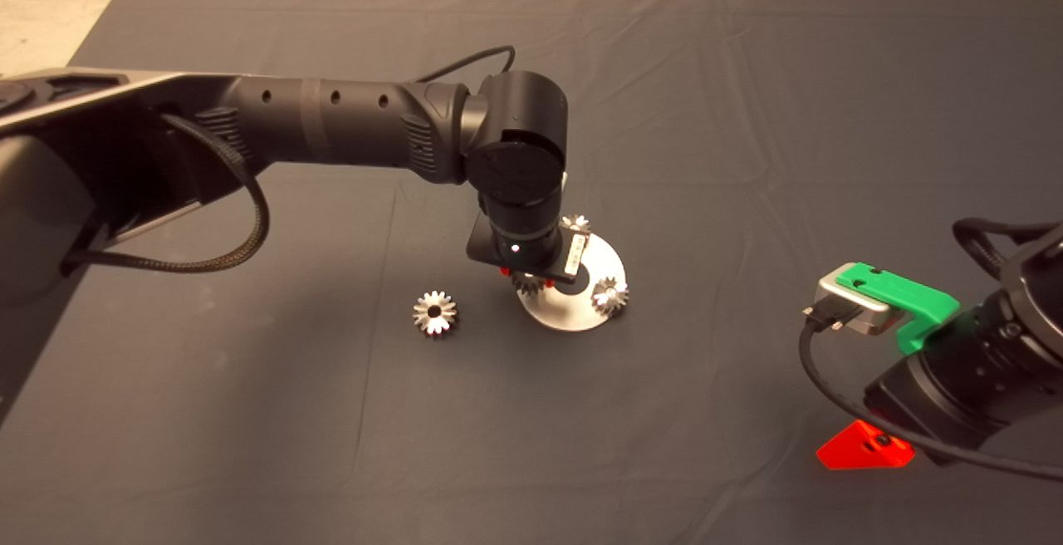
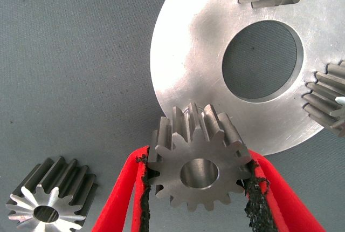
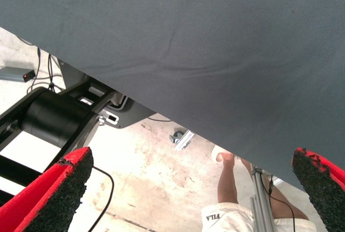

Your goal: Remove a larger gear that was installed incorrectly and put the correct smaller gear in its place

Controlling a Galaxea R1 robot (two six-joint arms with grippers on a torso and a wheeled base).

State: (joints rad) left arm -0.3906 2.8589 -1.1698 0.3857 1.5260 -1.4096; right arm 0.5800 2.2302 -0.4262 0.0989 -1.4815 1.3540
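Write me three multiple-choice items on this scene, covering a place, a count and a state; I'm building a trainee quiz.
1. Where does the bright shiny star-toothed silver gear lie?
A. on the round silver metal disc
B. on the dark mat beside the disc
C. on the floor

2. How many gears show?
A. two
B. three
C. four

3. The left hand is:
A. open and empty
B. shut on the dull grey fine-toothed gear
C. out of view

Key: 1 B, it lies on the mat, clear of the disc. 2 C, one on the mat, one in the hand, two others on the disc. 3 B, red fingers press both its sides at the disc's rim.
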